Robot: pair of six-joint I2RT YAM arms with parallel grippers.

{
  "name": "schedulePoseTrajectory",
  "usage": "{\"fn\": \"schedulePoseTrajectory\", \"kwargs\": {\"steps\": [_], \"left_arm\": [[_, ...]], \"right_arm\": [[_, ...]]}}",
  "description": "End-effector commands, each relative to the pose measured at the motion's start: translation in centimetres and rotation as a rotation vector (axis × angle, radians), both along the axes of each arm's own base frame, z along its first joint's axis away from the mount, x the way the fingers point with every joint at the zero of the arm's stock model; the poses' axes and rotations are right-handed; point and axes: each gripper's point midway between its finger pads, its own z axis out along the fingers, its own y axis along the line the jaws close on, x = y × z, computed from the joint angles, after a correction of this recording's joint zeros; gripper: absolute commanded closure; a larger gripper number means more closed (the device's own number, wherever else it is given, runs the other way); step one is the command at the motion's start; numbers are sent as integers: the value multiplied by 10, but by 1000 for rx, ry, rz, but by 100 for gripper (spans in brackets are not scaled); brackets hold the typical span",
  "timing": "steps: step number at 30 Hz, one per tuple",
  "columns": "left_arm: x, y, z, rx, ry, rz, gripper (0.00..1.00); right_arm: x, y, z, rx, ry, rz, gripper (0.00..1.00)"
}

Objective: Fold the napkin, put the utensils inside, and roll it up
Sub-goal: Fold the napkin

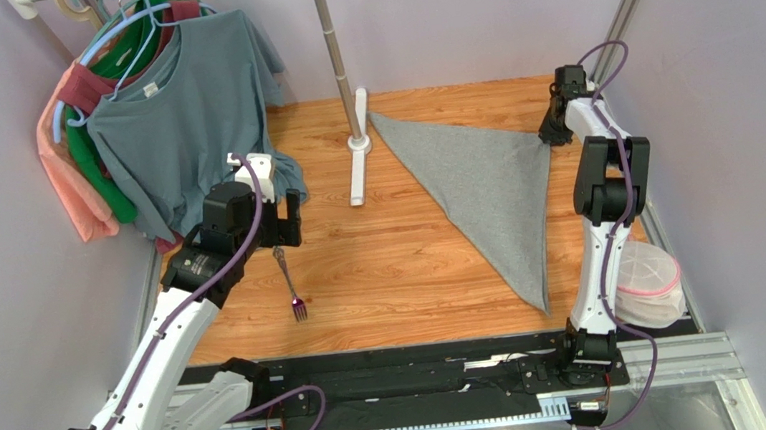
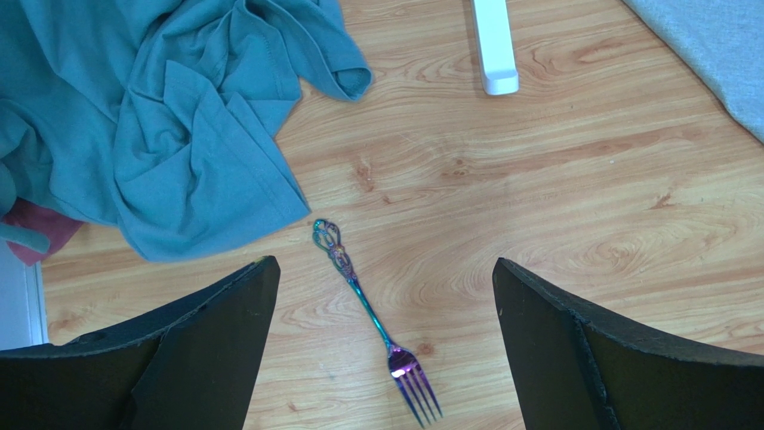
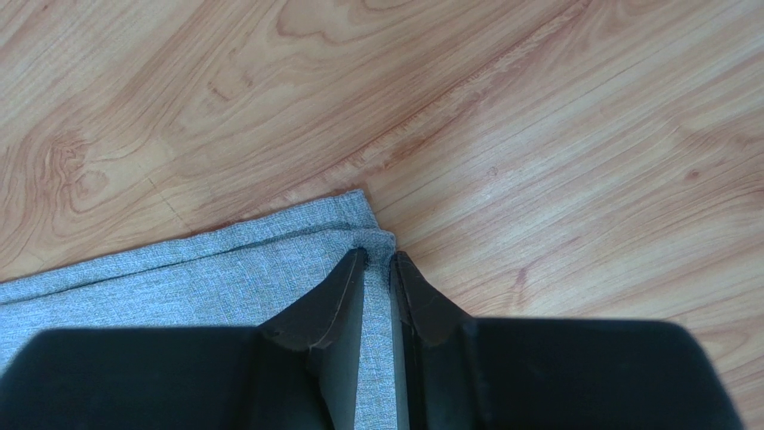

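Wooden tabletop between lilac walls: fork loose on the left, grey napkin folded into a triangle on the right.

Nearest on the right, a pale round container (image 1: 649,280) sits off the table edge beside the right arm's base. Left of centre the fork (image 2: 368,309) lies flat on bare wood, tines toward the near edge, well apart from the cloth. The left gripper (image 2: 384,269) hangs above it with jaws spread wide, holding nothing. The napkin (image 1: 482,187) lies flat, one tip reaching the near edge and another beside the white stand (image 1: 359,158). The right gripper (image 3: 377,255) is at its far right corner, jaws nearly together and pinching the hem. At far left, a blue-grey T-shirt (image 1: 181,119) hangs among other garments, its hem spilling onto the wood.
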Motion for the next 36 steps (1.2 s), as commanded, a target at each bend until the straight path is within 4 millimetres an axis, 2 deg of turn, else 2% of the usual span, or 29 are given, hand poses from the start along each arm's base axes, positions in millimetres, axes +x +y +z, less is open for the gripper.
{"fn": "schedulePoseTrajectory", "kwargs": {"steps": [1, 8, 13, 17, 25, 36], "left_arm": [[4, -5, 17, -27, -44, -10, 2], [4, -6, 16, -29, -41, -10, 2], [5, -7, 13, -25, -30, -17, 2], [6, -8, 12, -26, -27, -19, 2], [6, -8, 10, -24, -20, -17, 2], [7, -7, 8, -17, -11, -14, 2]], "right_arm": [[17, -9, 25, -22, -90, -8, 83], [17, -10, 33, -41, -114, 0, 93], [22, -9, 51, -69, -155, 21, 96], [31, -9, 57, -92, -183, 46, 96], [41, -2, 59, -100, -212, 87, 96], [52, 3, 47, -106, -221, 116, 95]]}}
